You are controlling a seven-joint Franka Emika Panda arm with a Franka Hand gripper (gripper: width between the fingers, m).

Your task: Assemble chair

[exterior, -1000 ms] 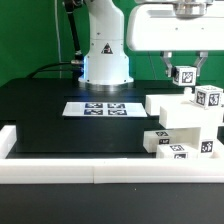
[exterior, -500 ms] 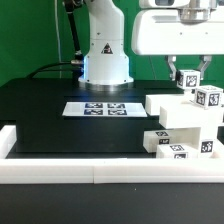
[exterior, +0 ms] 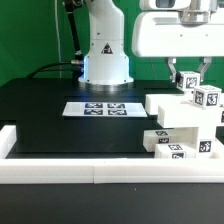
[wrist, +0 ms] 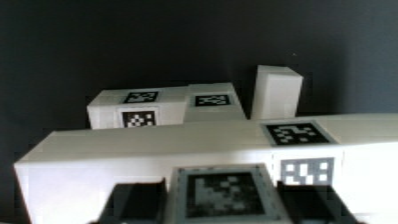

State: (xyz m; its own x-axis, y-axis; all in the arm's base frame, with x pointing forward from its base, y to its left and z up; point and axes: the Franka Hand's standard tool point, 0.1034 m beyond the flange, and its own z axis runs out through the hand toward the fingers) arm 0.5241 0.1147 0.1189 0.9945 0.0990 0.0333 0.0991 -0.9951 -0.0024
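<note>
Gripper at the upper right of the exterior frame, fingers clamped on a small tagged cube (tag faces camera). Rest of the chair pieces stacked at right-center below it, marker board mid-frame on the black table.

- A black table top is seen across the scene.
- The marker board is laid flat on it, toward the back.
- A long white border rail is set along the near edge.
</note>
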